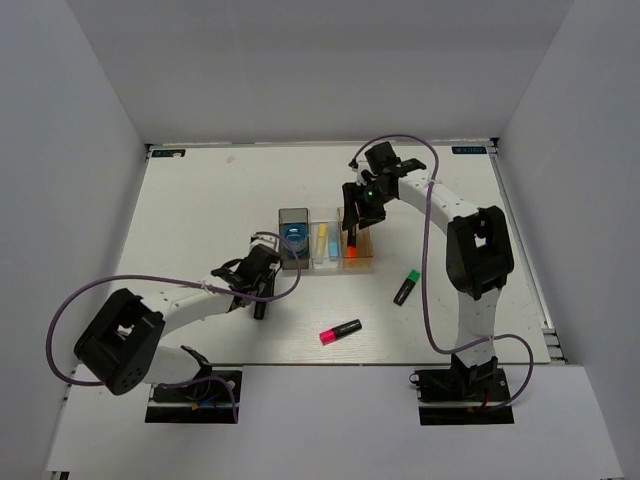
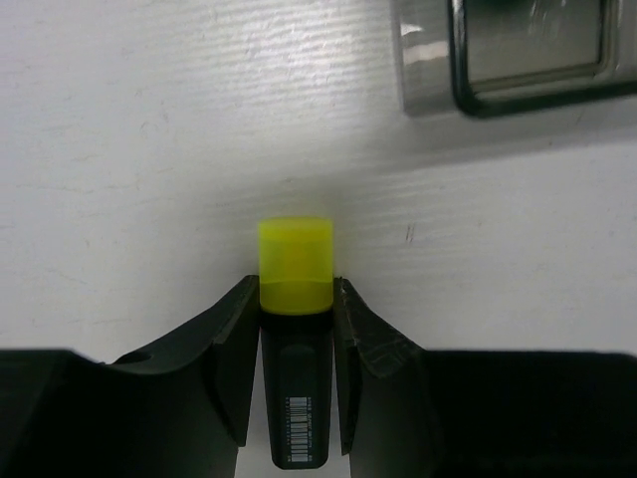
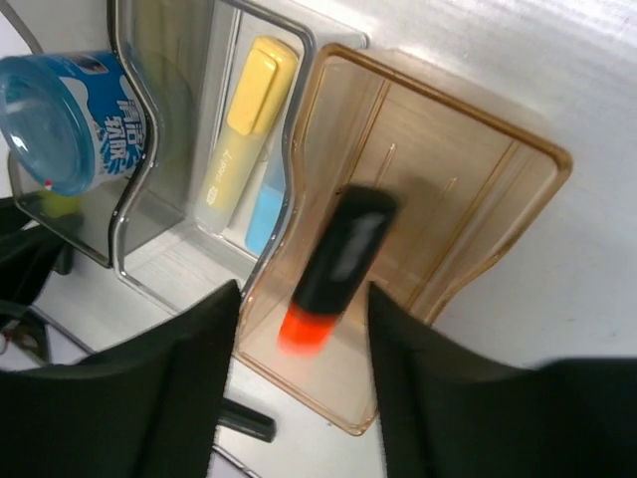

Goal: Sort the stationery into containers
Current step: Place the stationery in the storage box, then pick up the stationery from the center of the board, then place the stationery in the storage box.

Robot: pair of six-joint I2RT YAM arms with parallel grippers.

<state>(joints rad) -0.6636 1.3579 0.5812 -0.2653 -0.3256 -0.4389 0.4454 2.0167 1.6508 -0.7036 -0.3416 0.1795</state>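
My left gripper [image 2: 295,299] is shut on a black highlighter with a yellow cap [image 2: 295,264], which lies flat on the table; the top view shows that gripper [image 1: 260,298] just in front of the bins. My right gripper [image 3: 304,294] is open above the orange-tan bin [image 3: 478,199]. Inside that bin a blurred orange-capped highlighter [image 3: 333,274] stands cap down, free of both fingers. The clear bin [image 1: 325,262] holds a pale-yellow pen [image 3: 244,129] and a light-blue pen [image 3: 264,209]. A blue jar sits in the smoky grey bin [image 1: 293,214].
A pink-capped highlighter [image 1: 340,331] lies on the table between the two arm bases. A green-capped one [image 1: 406,287] lies right of the bins, near the right arm [image 1: 478,250]. White walls enclose the table on three sides.
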